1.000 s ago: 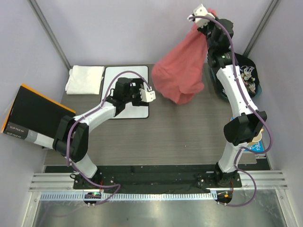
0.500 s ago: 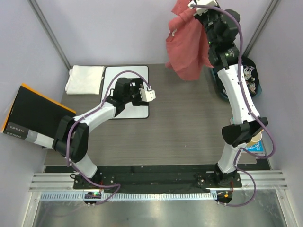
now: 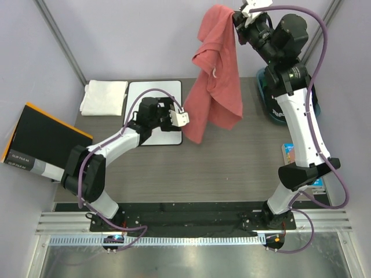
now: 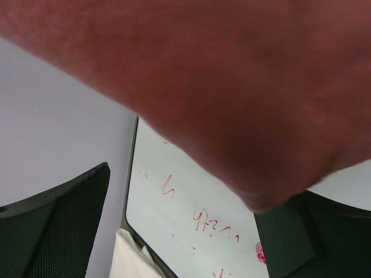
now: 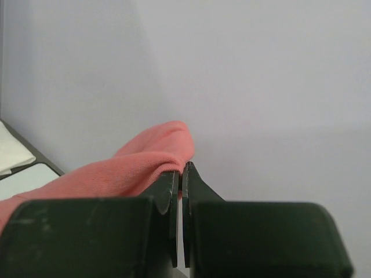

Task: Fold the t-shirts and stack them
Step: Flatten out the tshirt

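A salmon-red t-shirt (image 3: 217,75) hangs full length over the back of the table. My right gripper (image 3: 239,16) holds it high, shut on one edge of it. The right wrist view shows the pinch: the jaws of this gripper (image 5: 181,174) are closed on a fold of the salmon t-shirt (image 5: 116,171). My left gripper (image 3: 181,117) stands open just left of the shirt's lower hem, with nothing between its fingers (image 4: 58,220). In the left wrist view the shirt (image 4: 232,87) is a red blur filling the top. A folded white t-shirt (image 3: 104,97) lies at the back left.
A whiteboard (image 3: 148,92) with red marks (image 4: 203,223) lies under the left arm, beside the white shirt. An orange-and-black folder (image 3: 40,142) leans at the left edge. A teal-rimmed bin (image 3: 268,107) stands at the right, mostly behind the right arm. A small card (image 3: 291,152) lies near it.
My right gripper rose and moved left with the salmon shirt, which went from a bunched lump to hanging long and swung left toward the left gripper. The left arm barely moved.
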`<state>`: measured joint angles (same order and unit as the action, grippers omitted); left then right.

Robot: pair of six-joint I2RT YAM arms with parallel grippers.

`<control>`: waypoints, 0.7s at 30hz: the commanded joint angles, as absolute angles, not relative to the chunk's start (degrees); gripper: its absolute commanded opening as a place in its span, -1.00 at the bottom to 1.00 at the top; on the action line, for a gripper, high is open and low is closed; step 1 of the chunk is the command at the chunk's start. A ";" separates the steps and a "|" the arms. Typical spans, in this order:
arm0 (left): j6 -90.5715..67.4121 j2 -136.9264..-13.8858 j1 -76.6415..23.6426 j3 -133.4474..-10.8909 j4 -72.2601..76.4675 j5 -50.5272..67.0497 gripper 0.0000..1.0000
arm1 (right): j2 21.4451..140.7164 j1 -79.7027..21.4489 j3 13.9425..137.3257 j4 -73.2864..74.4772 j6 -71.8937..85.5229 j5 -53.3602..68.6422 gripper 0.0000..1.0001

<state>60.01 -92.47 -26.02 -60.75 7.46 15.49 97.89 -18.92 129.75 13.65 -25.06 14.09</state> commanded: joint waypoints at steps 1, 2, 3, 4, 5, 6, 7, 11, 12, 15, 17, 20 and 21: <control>58.54 -88.68 -25.93 -59.24 12.30 15.29 1.00 | 93.08 -18.72 127.28 15.38 -27.59 17.66 -0.98; 58.54 -88.16 -25.84 -58.80 12.30 15.29 1.00 | 92.12 -18.63 123.96 16.60 -28.99 18.80 -0.98; 58.36 -87.98 -25.84 -58.02 12.65 15.21 1.00 | 91.15 -18.63 122.01 18.87 -30.74 20.72 -0.98; 58.45 -87.72 -25.84 -57.66 12.74 15.21 0.99 | 88.88 -18.55 119.64 19.24 -33.20 21.35 -0.98; 58.45 -87.63 -25.84 -57.31 12.83 15.12 0.99 | 87.90 -18.37 115.36 19.60 -34.35 21.88 -0.98; 58.36 -87.63 -25.84 -57.13 12.92 15.38 1.00 | 87.02 -18.20 113.40 20.12 -35.32 22.15 -0.98; 57.75 -87.80 -25.84 -57.13 12.83 15.90 1.00 | 85.36 -17.76 111.64 20.39 -36.55 22.50 -0.98; 55.73 -90.17 -25.84 -59.41 12.22 17.75 1.00 | 81.49 -17.58 102.42 23.99 -45.05 24.52 -0.98; 55.20 -90.78 -25.84 -60.98 12.30 17.49 0.99 | 80.60 -17.58 100.83 24.78 -46.91 24.70 -0.98; 53.62 -93.69 -25.75 -64.32 12.04 15.65 0.99 | 78.32 -16.62 96.51 26.36 -52.81 26.45 -0.98; 53.79 -95.53 -25.66 -65.47 12.04 15.21 0.99 | 77.00 -16.17 94.41 28.46 -56.14 28.99 -0.98; 54.84 -96.85 -25.49 -66.79 12.22 15.12 1.00 | 73.22 -16.17 91.68 36.72 -65.28 31.80 -0.98; 55.10 -97.03 -25.40 -66.88 12.13 15.20 0.99 | 71.21 -15.82 91.50 42.92 -69.04 32.51 -0.97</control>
<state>55.44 -96.03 -25.89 -64.16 9.74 15.40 79.09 -16.34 92.66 32.38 -54.89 26.68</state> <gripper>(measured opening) 0.996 0.034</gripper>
